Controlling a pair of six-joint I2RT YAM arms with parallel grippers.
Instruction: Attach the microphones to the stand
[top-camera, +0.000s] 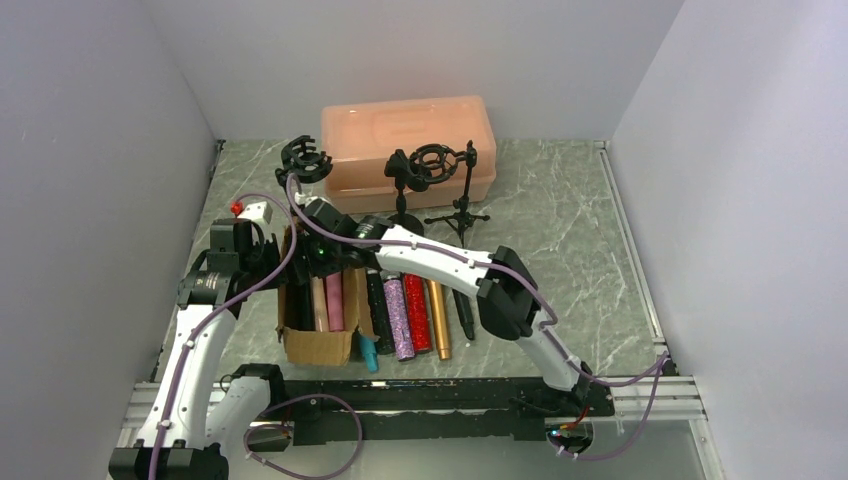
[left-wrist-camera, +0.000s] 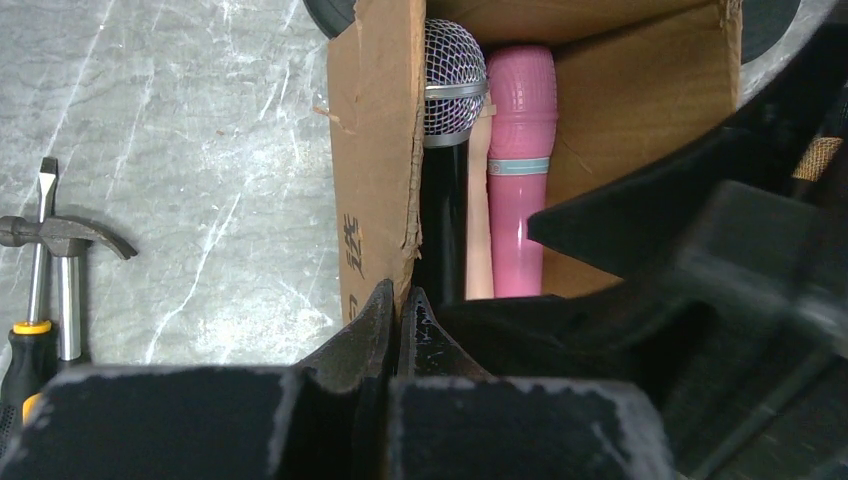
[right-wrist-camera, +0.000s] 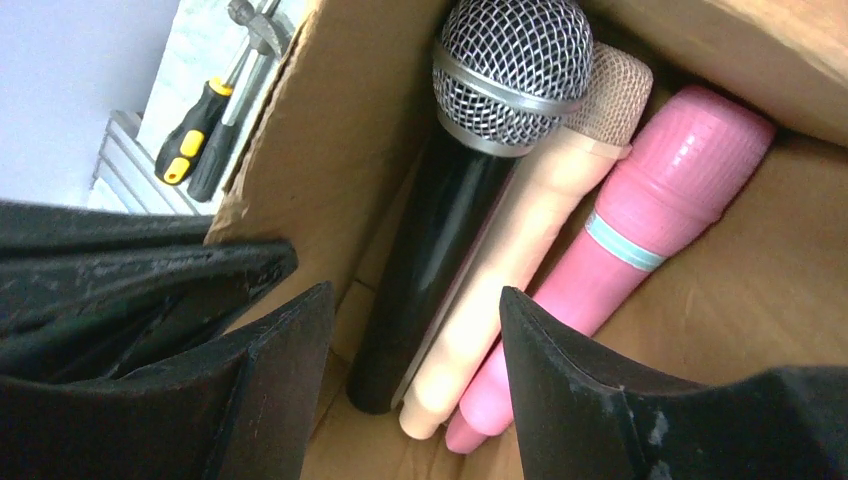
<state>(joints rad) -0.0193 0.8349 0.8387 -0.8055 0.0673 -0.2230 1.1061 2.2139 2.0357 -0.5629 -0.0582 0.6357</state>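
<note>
A cardboard box holds a black microphone, a peach one and a pink one, lying side by side. My left gripper is shut on the box's left wall. My right gripper is open and empty, hovering in the box just above the handle ends of the black and peach microphones; it shows in the top view. Purple glitter, red glitter and gold microphones lie on the table right of the box. Black stands with ring mounts stand behind.
A pink lidded bin sits at the back. Another ring mount stands at the back left. A hammer and a yellow-handled screwdriver lie left of the box. A teal microphone lies by the box's front right corner.
</note>
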